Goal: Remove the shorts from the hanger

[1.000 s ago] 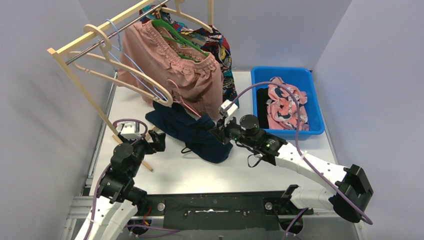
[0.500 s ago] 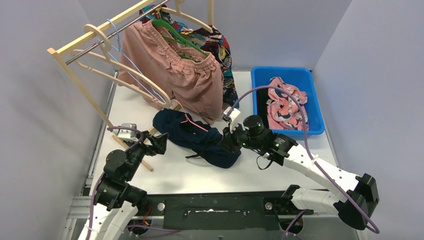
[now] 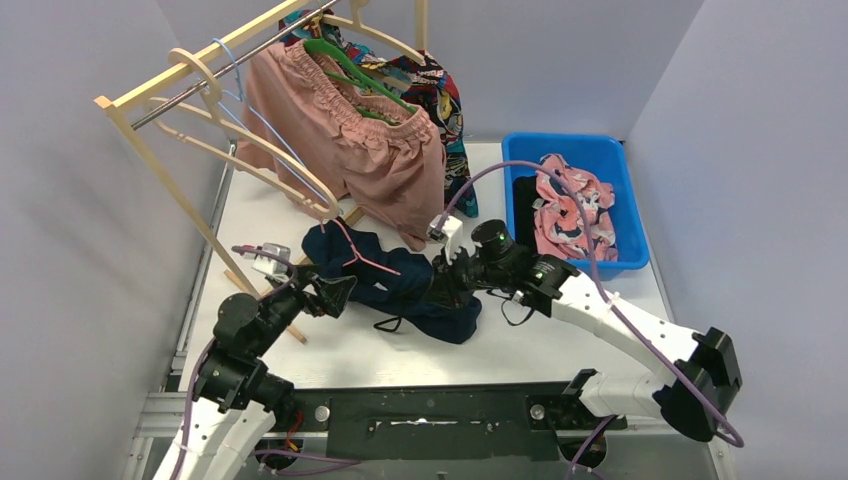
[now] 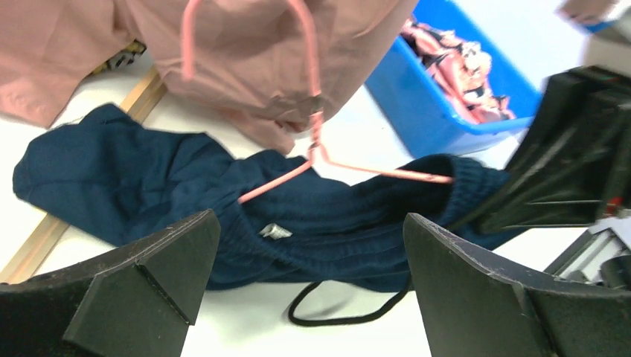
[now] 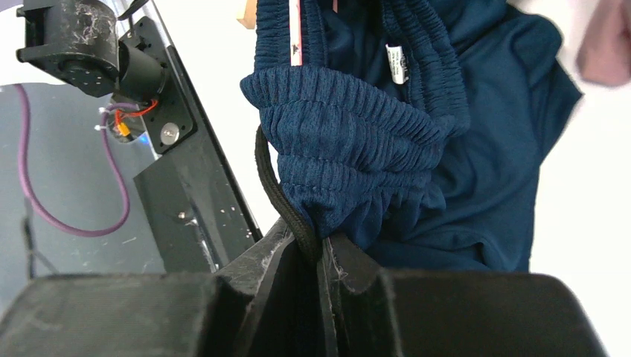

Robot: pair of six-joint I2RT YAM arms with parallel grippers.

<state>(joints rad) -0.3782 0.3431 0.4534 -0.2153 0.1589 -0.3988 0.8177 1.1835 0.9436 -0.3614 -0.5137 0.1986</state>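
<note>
The plain navy shorts (image 3: 395,280) are held up over the white table with a pink hanger (image 3: 357,255) still threaded through them; they also show in the left wrist view (image 4: 223,216), hanger (image 4: 312,152) over them. My right gripper (image 3: 447,285) is shut on the navy waistband and its black drawstring (image 5: 312,245). My left gripper (image 3: 335,295) is open and empty just left of the shorts (image 4: 309,297). The dusty pink shorts (image 3: 350,150) and the comic-print shorts (image 3: 440,100) hang on the rack. The pink printed shorts (image 3: 570,210) and black shorts (image 3: 525,225) lie in the bin.
A wooden clothes rack (image 3: 170,85) stands at the back left with empty wooden hangers (image 3: 255,150) and a green hanger (image 3: 345,65). A blue bin (image 3: 520,150) stands at the right. Grey walls close in on both sides.
The navy shorts were already off the rack with the pink hanger. My right gripper pulled them toward the front; my left gripper moved right toward them.
</note>
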